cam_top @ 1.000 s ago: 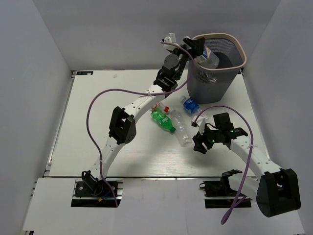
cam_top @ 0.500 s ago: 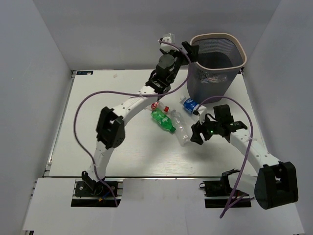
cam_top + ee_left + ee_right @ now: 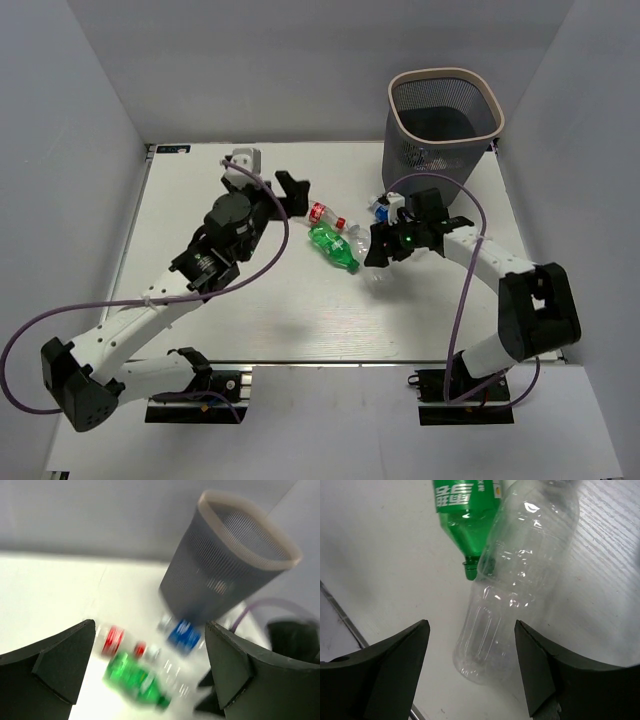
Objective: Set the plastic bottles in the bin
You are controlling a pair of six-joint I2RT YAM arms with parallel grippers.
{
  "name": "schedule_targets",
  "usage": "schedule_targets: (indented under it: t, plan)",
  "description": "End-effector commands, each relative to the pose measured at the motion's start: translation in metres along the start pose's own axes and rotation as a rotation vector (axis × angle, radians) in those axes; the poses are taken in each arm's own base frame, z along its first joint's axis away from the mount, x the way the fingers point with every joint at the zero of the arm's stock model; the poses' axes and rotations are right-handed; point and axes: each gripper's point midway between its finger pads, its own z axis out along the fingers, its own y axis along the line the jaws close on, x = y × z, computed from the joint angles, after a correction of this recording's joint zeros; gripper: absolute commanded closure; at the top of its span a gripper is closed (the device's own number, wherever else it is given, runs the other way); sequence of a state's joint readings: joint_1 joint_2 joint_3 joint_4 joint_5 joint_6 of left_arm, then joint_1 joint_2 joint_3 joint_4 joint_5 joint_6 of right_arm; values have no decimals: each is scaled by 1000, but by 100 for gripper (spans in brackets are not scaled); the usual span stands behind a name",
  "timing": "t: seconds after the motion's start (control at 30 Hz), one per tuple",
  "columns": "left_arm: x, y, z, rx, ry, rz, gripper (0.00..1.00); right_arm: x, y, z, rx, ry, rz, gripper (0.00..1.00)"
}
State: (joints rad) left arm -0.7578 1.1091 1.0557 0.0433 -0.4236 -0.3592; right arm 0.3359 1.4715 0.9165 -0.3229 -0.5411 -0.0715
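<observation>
**Overhead and wrist views of the two arms above the bottles.**

- The white counter (image 3: 300, 310) carries every item.
- The bin (image 3: 425, 170), dark mesh with a pale rim, stands upright at the far right of the counter. It is beyond both pincers and well apart from them. In the left wrist view it rises ahead and to the right of the fingers.
- The left pincer (image 3: 288, 192) has its jaws spread wide and nothing between them. It hangs over the counter just left of the bottle cluster, touching none of the bottles.
- The right pincer (image 3: 377, 247) has its jaws parted and is not clamped on anything. It sits over the right side of the cluster.
- The clear bottle (image 3: 520, 580) lies on its side directly beneath the right pincer. One end reaches in between the two fingers (image 3: 395, 665), with counter showing on either side of it.
- The green bottle (image 3: 333, 247) lies on its side just left of the right pincer and to the lower right of the left pincer. Its neck rests against the clear bottle.
- The red-labelled bottle (image 3: 320, 213) lies just right of the left pincer, next to the green bottle.
- The blue-labelled bottle (image 3: 384, 208) lies just beyond the right pincer, between that pincer and the bin.
- The left wrist view is blurred, and its bottles show only as patches of colour.
</observation>
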Motion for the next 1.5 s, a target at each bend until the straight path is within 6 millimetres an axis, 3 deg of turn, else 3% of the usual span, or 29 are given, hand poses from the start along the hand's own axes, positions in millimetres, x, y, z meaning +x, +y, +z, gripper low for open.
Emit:
schedule_targets:
  t: [0.0,0.03,0.2,0.33,0.53,0.63,0.67,0.73,0.77,0.8,0.87,0.93,1.0,1.03,1.07,1.17,1.2,1.23,1.27,1.3,1.37,1.4,1.47]
  plan:
    - [98,45,-29,-127,303,68,0,-20,-19,12,87,-32,31,25]
    - [98,46,-36,-133,301,27,0,-21,-26,13,119,-33,31,25]
    - [139,62,-56,-207,444,-27,0,-21,-62,26,273,6,5,25]
    - [167,59,-53,-235,551,-61,0,-11,-75,34,307,45,-25,25]
    - [198,55,-36,-282,617,-115,0,4,-76,39,302,86,-78,25]
    - [205,46,-24,-273,626,-155,0,16,-72,41,273,136,-111,37]
    - [216,45,-22,-277,649,-165,0,16,-69,40,254,142,-125,51]
    - [218,40,-16,-265,646,-190,0,17,-62,35,205,158,-117,69]
    - [219,35,-11,-256,637,-220,0,9,-47,30,150,135,-160,83]
    - [221,34,-8,-257,632,-231,0,5,-42,27,132,123,-177,87]
    - [220,27,-2,-236,623,-256,0,-19,-23,4,109,60,-246,97]
    - [224,24,3,-241,628,-287,0,-45,-12,-17,118,-2,-301,98]
    - [227,20,5,-248,635,-324,0,-95,11,-48,113,-125,-384,98]
    - [227,20,5,-248,635,-324,0,-105,16,-58,112,-149,-397,98]
    - [229,17,7,-243,639,-345,0,-141,33,-80,109,-239,-454,100]
    - [237,18,8,-272,648,-386,0,-174,55,-107,92,-343,-502,100]
    - [240,19,9,-274,650,-384,0,-203,70,-131,104,-427,-524,100]
    - [240,18,10,-278,649,-398,0,-213,72,-137,117,-458,-520,100]
    - [245,20,10,-290,657,-402,0,-238,81,-155,136,-545,-529,100]
    - [242,17,12,-284,650,-407,0,-253,82,-165,159,-592,-514,100]
    - [251,20,13,-306,669,-405,0,-287,64,-191,317,-704,-448,100]
    - [251,20,13,-306,669,-405,0,-298,47,-193,392,-723,-415,100]
    - [259,21,12,-317,689,-410,0,-320,20,-217,551,-810,-375,100]
